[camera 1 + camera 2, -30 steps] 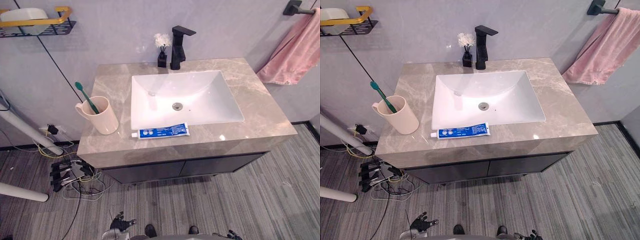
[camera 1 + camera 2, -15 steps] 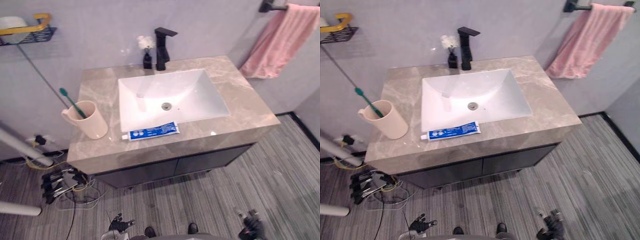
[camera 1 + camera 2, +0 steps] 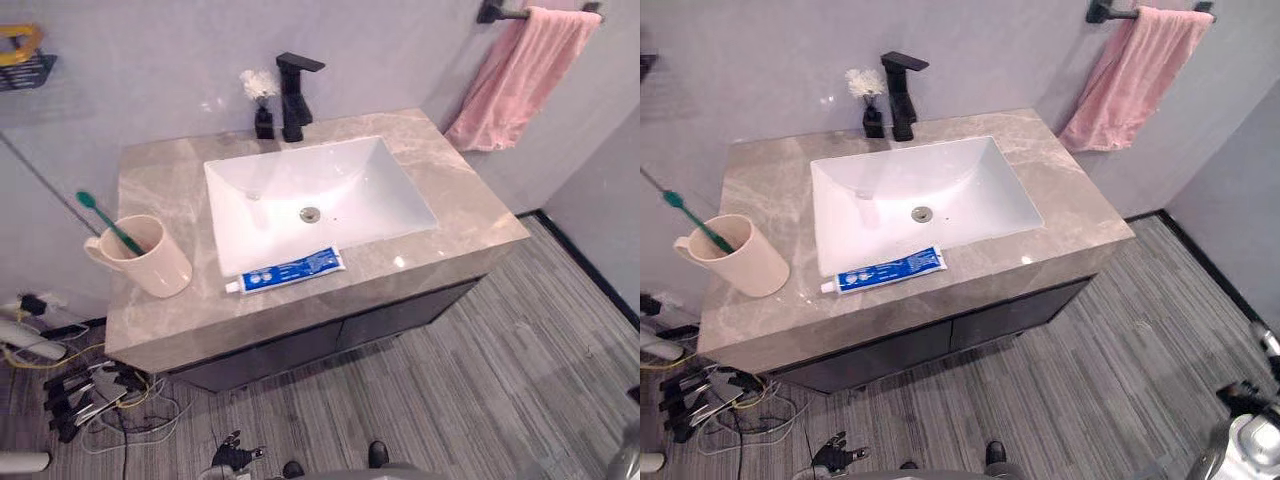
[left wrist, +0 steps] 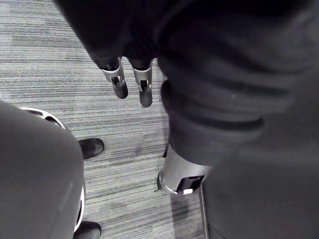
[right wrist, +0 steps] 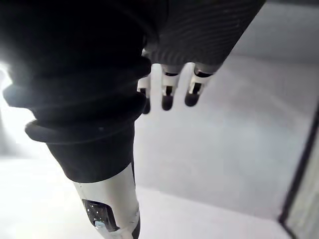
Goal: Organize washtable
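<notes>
A blue and white toothpaste tube (image 3: 286,271) lies flat on the marble washtable (image 3: 455,205), at the front rim of the white sink (image 3: 350,190). At the table's left end stands a beige mug (image 3: 148,261) with a green toothbrush (image 3: 105,221) in it. My left hand (image 3: 233,456) hangs low over the floor in front of the cabinet, its fingers (image 4: 133,84) straight and holding nothing. Far off to the table's right, held up high, my right hand (image 3: 1246,415) is also open, its fingers (image 5: 167,94) relaxed and bare.
A black faucet (image 3: 294,81) and a small black bottle with a white flower (image 3: 262,108) stand behind the sink. A pink towel (image 3: 514,76) hangs on a wall bar at the right. Cables and a power strip (image 3: 80,395) lie on the floor at the left.
The camera has swung, so the whole washtable shifted left in the picture. My right hand has moved out to the right and risen a lot. The left hand stays low.
</notes>
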You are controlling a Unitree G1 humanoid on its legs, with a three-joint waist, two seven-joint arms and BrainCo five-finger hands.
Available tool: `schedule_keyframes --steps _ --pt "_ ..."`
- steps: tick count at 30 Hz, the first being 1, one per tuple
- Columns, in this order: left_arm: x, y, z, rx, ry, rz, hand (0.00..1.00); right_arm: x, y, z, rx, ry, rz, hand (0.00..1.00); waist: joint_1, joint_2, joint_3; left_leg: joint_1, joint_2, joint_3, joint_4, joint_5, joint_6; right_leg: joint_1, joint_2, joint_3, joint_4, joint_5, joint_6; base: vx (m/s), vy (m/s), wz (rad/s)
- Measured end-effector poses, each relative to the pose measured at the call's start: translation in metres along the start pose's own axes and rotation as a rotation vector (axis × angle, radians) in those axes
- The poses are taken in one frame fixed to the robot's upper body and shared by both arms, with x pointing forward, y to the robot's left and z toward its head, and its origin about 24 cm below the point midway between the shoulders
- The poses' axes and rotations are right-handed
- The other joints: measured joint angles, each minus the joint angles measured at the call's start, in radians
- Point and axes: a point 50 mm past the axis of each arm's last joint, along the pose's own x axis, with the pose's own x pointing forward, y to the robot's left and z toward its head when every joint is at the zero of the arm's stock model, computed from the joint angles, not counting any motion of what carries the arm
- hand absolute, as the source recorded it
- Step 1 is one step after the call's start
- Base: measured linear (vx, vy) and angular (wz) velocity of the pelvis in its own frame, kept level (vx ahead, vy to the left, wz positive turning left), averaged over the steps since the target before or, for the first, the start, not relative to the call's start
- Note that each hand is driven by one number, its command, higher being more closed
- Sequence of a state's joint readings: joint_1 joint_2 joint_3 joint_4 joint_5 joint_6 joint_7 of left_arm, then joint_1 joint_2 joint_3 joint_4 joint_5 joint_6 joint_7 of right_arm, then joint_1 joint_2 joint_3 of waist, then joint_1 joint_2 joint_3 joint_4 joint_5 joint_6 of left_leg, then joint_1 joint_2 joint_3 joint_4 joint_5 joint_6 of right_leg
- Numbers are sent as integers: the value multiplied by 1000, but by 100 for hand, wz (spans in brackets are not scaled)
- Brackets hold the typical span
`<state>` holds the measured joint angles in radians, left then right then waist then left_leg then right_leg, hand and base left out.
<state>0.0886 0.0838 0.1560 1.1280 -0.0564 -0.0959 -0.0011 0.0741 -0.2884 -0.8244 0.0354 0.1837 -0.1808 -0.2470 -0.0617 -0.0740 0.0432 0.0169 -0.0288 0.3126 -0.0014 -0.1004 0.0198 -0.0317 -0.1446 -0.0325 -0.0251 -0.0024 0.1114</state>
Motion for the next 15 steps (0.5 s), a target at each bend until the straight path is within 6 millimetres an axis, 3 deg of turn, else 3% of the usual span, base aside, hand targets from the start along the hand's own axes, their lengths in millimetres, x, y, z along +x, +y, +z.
schedule_keyframes --steps 4,8,15 --pt "0 -2 4 6 -18 -8 0 18 40 47 0 -203 237 0 21 0 -1 -7 -3 -38 8 1 2 12 -5 -32 2 0 0 -23 -31 30" --pt "0 -2 5 -10 -31 -17 0 6 89 89 22 -408 556 0 25 0 -3 -23 -8 -71 8 10 14 13 -10 -73 3 0 0 -28 -24 27" --pt "-1 -1 5 -37 -58 -40 0 -12 131 106 -4 -499 891 0 31 -7 -7 -50 -20 -120 11 18 26 12 -20 -116 5 0 0 -6 -1 21"
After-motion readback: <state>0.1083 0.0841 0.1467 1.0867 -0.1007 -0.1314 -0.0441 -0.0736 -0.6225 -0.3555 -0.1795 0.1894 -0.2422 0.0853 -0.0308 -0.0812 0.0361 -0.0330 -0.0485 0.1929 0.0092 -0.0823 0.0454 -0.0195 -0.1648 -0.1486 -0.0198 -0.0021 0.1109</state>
